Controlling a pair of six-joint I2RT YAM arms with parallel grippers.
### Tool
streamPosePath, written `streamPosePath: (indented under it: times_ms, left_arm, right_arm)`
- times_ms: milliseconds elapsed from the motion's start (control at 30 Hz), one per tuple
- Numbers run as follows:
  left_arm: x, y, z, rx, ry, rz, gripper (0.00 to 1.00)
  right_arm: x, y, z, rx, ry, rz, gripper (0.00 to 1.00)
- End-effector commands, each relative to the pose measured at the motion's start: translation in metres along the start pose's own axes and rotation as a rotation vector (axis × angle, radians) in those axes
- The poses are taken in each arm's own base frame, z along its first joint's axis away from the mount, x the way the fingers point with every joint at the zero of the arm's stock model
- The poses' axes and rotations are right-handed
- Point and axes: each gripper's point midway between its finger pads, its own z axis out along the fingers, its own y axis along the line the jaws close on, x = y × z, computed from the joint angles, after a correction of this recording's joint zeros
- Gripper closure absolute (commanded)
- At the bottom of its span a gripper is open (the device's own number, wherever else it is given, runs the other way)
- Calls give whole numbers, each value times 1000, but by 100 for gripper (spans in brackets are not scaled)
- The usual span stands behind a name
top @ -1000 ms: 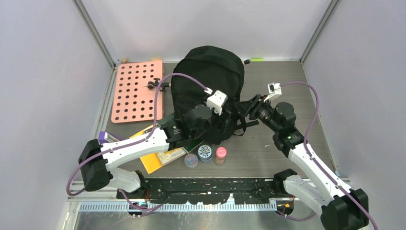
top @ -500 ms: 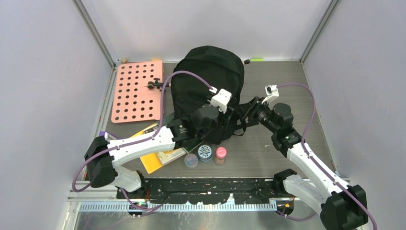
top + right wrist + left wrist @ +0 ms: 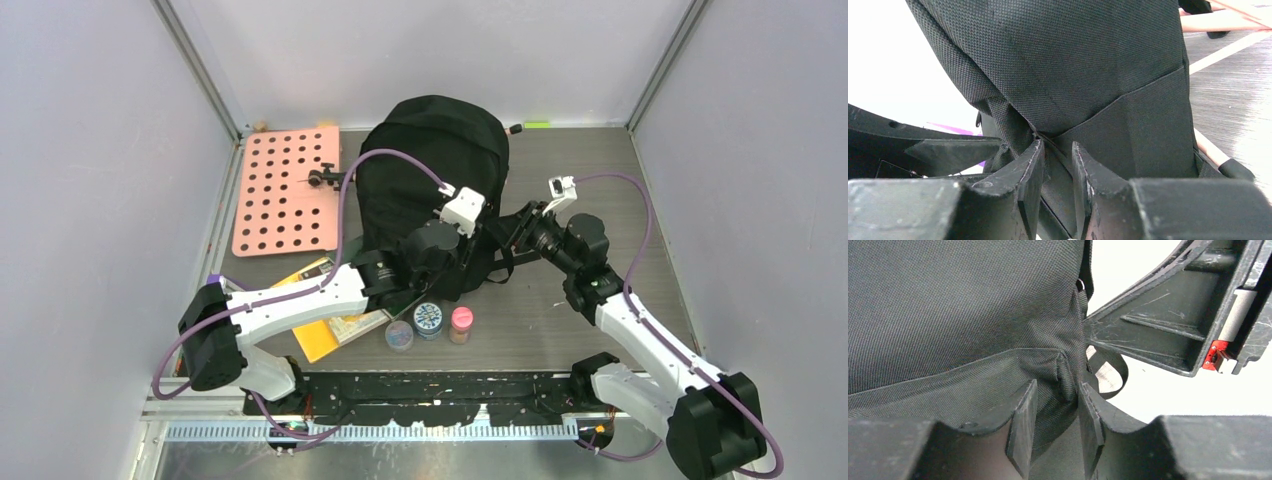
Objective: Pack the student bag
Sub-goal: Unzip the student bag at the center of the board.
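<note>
Two grippers work the near edge of the student bag [image 3: 432, 150], which sits at the middle of the table [image 3: 600, 180] toward the far side, its domed black bulk leaning away from the arms. The left gripper [image 3: 1057, 392] has its jaws drawn narrow around a raised fold where a seam meets the lower panel, and the fabric lies between them, not yet pinched. The right gripper [image 3: 1057, 150] stands the same way at the bag's near right corner, its jaws close together on a ridge of woven cloth.

The bag is judged to be soft and floppy. The weave creases under the fingers and should sag or fold rather than lift as one piece, so a single pinch probably only tents the cloth. Seams, doubled edges and straps look like the firmest holds, since they are thicker and less likely to slip. Empty, it seems light, though bulky.

Three small jars [image 3: 430, 320] and a yellow book [image 3: 320, 338] lie near, to the left of centre, and a pink pegboard [image 3: 285, 190] lies far left.
</note>
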Motion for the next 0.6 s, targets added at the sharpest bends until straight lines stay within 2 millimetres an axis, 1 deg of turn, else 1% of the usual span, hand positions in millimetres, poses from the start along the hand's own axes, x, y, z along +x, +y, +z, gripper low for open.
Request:
streamPosePath:
  times_ms: [0, 100, 167, 233, 267, 300, 333, 400, 467, 567]
  left_arm:
    - [-21, 6, -3, -37, -54, -15, 65]
    - [-21, 5, -4, -26, -52, -12, 73]
    - [-21, 3, -4, -20, -49, -8, 80]
    - [-20, 2, -4, -13, -43, 2, 88]
    - [-19, 3, -4, -14, -41, 4, 92]
    - [-18, 4, -4, -18, -36, 7, 94]
    - [-17, 5, -5, -23, -33, 7, 96]
    - [-16, 7, -5, -30, -29, 3, 99]
    - [-14, 8, -6, -35, -28, -2, 100]
    - [-10, 10, -8, -41, -21, -3, 100]
  right_arm:
    - [-14, 19, 4, -93, -39, -39, 67]
    - [-14, 25, 5, -130, -30, -49, 69]
    - [-12, 27, 7, -142, -19, -51, 71]
    - [-12, 29, 7, -158, -15, -57, 76]
    - [-12, 30, 7, -164, -14, -59, 85]
    - [-13, 32, 7, -171, -13, -62, 88]
    - [-13, 32, 7, -171, -15, -65, 95]
    - [-15, 32, 5, -168, -22, -71, 99]
    - [-19, 31, 3, -148, -43, -77, 99]
    - [-27, 38, -4, -152, -69, -81, 99]
